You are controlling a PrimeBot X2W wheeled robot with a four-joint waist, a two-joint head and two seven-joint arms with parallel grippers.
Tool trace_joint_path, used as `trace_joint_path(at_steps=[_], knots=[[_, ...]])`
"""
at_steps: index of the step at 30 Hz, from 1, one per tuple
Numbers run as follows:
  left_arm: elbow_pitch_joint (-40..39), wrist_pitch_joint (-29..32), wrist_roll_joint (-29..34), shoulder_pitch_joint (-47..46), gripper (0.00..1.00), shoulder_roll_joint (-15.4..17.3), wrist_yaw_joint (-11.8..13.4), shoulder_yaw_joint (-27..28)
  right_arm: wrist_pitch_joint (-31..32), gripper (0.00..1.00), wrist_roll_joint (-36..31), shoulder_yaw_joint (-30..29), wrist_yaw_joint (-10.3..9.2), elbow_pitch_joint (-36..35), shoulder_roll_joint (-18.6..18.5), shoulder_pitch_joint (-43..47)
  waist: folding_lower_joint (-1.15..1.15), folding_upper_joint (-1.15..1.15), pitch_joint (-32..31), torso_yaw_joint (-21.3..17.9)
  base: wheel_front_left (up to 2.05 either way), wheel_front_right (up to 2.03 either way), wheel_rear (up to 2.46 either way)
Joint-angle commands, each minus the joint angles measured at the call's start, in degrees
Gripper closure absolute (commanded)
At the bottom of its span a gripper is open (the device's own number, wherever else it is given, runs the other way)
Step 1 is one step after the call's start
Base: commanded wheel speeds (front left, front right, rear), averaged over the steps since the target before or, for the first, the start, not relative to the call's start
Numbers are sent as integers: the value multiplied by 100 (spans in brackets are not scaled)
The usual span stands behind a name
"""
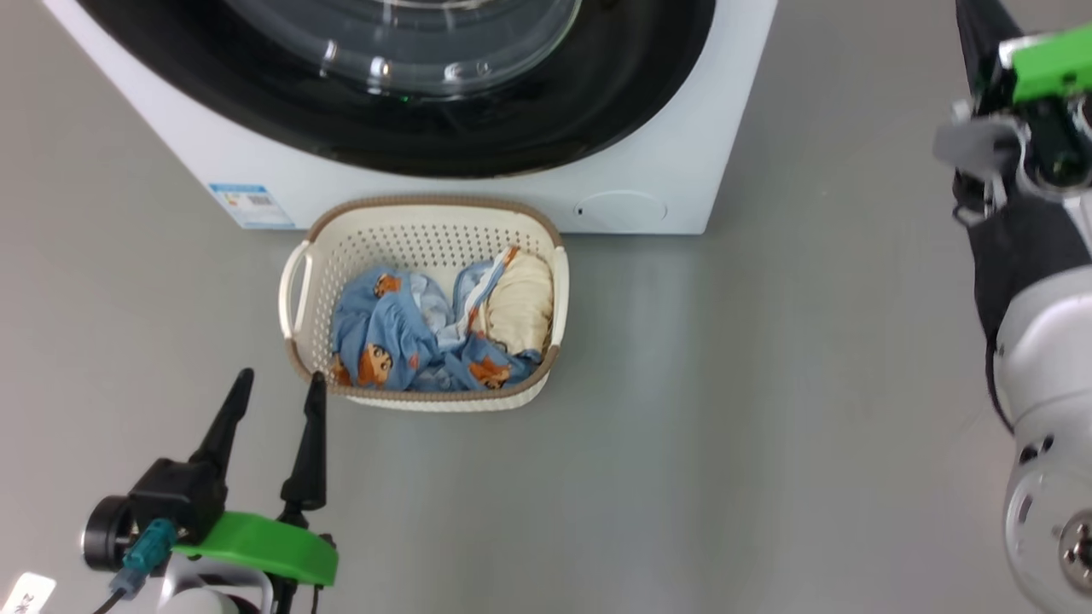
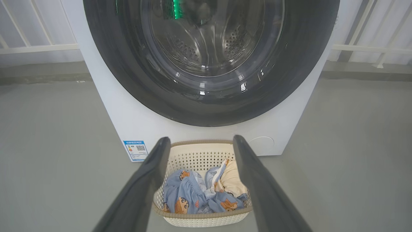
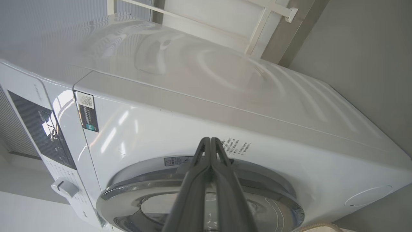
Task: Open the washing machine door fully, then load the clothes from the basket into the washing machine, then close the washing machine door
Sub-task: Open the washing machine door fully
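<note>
The closed, empty right gripper (image 3: 210, 140) is being aimed at the washing machine door (image 3: 135, 190), probably best hooked by its rim, while the left gripper (image 1: 280, 379) is being held open.

No word comes through clearly on my feeds. Low on the front of the washing machine (image 2: 145, 129), a small blue label (image 2: 135, 150) carries a QR code and print too fine to read. From the right wrist camera, a dark sticker (image 3: 87, 112) with another QR code sits beside the control panel (image 3: 42, 129), whose sideways wordmark (image 3: 38, 93) I can't decipher. Tiny printed lines (image 3: 236, 145) above the washing machine door (image 3: 135, 188) are illegible. A white tag (image 1: 26, 593) seems to begin with 2.
</note>
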Motion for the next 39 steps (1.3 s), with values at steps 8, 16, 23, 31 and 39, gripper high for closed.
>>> trace_joint_path(at_steps=[8,16,23,31,39], knots=[[-192,-36,-226,-328,0,92,95,-72,454,100,-303,107,10,544,23,-1047,0,0,375,340,0,0,0],[-256,-36,-431,-552,0,92,115,-181,574,100,-446,43,10,992,-93,-1729,0,0,704,561,0,0,0],[-346,-36,-486,-707,0,92,114,-250,687,100,-618,112,10,1236,-122,-2152,0,0,949,661,0,0,0],[-348,-36,-651,-908,0,92,148,-408,771,100,-781,194,10,1400,-54,-2483,0,0,1182,770,0,0,0],[-348,-36,-739,-1041,0,92,152,-491,724,100,-950,237,10,1532,-33,-2717,0,0,1338,884,0,0,0]])
